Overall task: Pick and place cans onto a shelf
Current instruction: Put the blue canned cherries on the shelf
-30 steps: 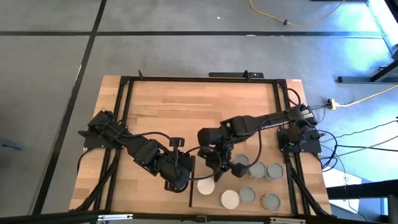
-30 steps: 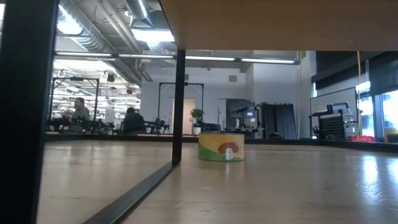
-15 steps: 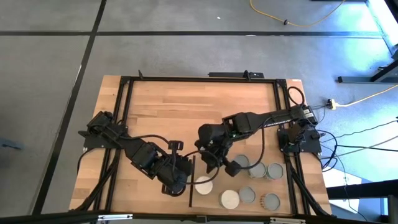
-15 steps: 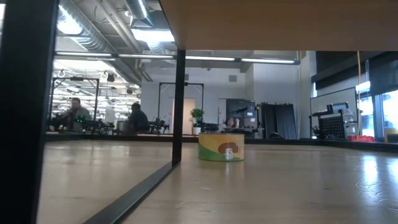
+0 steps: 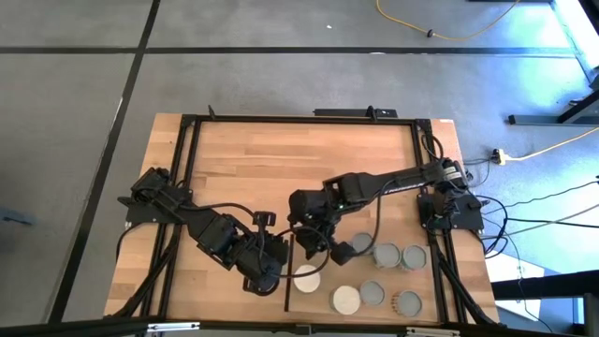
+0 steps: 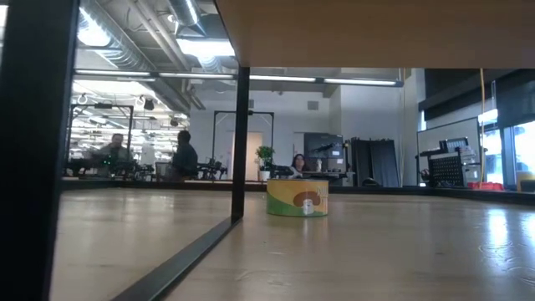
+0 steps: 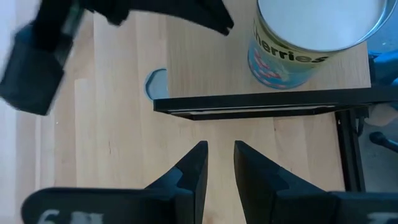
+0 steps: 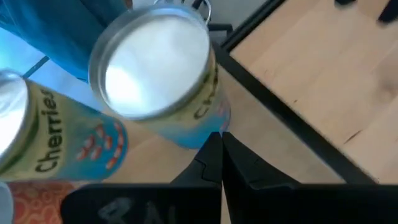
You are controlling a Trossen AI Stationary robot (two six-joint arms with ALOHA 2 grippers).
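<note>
Here, along the near edge of the bench [image 5: 234, 159], seven cans show from above on the shelf [image 5: 447, 298]; the front row holds a white-topped can [image 5: 345, 300], a grey-topped can [image 5: 372, 294] and a can with a patterned top [image 5: 408, 302], well apart from both arms; just behind them sits another white-topped can [image 5: 307, 278], close to the shelf's dark edge strip [image 5: 285, 281]; the left gripper [image 5: 265, 278] hangs just beside that strip, over the bare planks, and in the left wrist view its fingers [image 7: 193, 168] are spread a little with nothing between them, the strip and a blue-labelled cherries can [image 7: 311, 37] lying just beyond them; farther back stand three grey-topped cans [image 5: 400, 256] side by side; the right gripper [image 5: 329, 251] hovers over the shelf's back left part, near the strip; in the right wrist view its fingers [image 8: 214, 158] are pressed together and hold nothing, with a blue cherries can [image 8: 158, 81] just ahead of them and a second cherries can [image 8: 50, 140] beside it; from bench height, one green-yellow can [image 6: 298, 198] stands upright on the wood; people sit and stand in the room behind.
</note>
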